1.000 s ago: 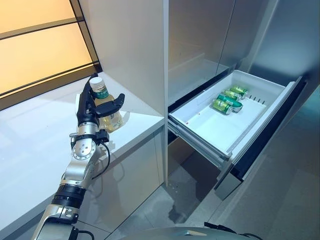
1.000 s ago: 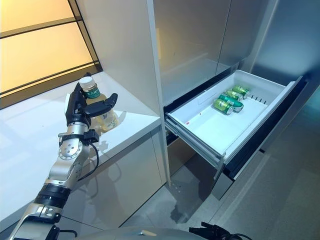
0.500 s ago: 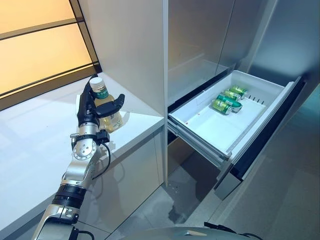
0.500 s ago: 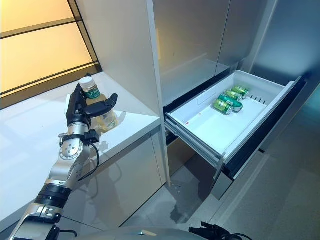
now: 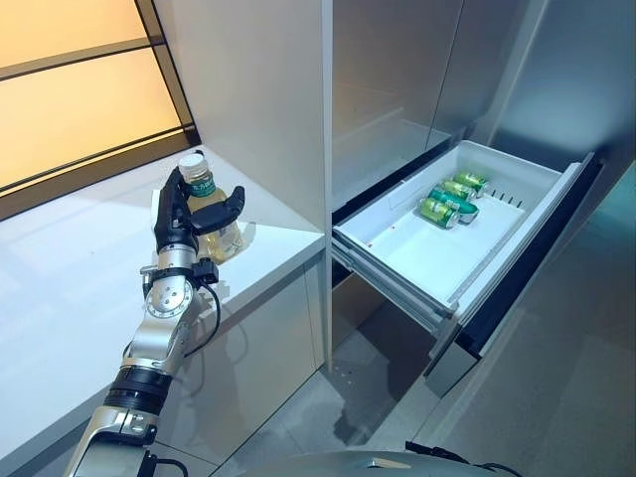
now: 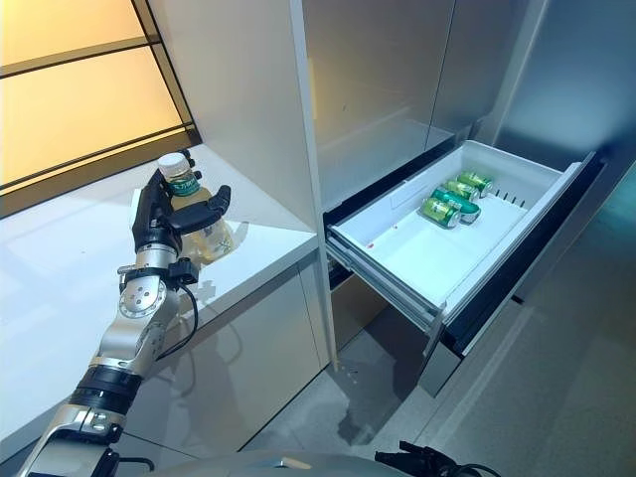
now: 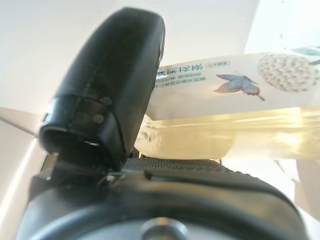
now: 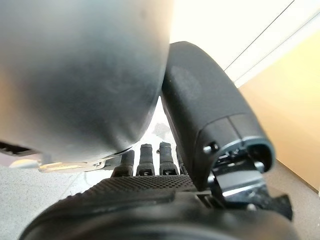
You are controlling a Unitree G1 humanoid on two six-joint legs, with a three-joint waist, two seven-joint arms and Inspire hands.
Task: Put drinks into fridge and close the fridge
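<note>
Nearest to us, our left robot hand (image 5: pixel 189 214) rises from the lower left over the white worktop (image 5: pixel 70 288), fingers and thumb just starting to close round a clear bottle of pale yellow drink (image 5: pixel 212 224). The left wrist view confirms it: the thumb (image 7: pixel 112 80) lies across the bottle's label with the liquid-filled body close to the palm. The bottle stands upright, long axis vertical and white cap on top, close to the worktop's right edge; whether its base touches the surface or is just clear of it we cannot tell.

Our right robot hand (image 8: pixel 150 160) shows only in its own wrist view, empty, with its fingers fairly straight beside the thumb. It plays no part in the grasping.

The relation that matters lies to the right. Beyond the tall white cabinet panel (image 5: pixel 263 99) that ends the worktop, the fridge drawer (image 5: pixel 397 253) is pulled out, sitting lower than the worktop and well apart from the bottle. Its near half is bare; four green cans (image 5: pixel 452 197) lie on their sides toward its far end.

We judge that the bottle must be carried rightward past the panel's front edge and then down into the bare near part. The left hand is already closing round it, so it is the obvious carrier.
</note>
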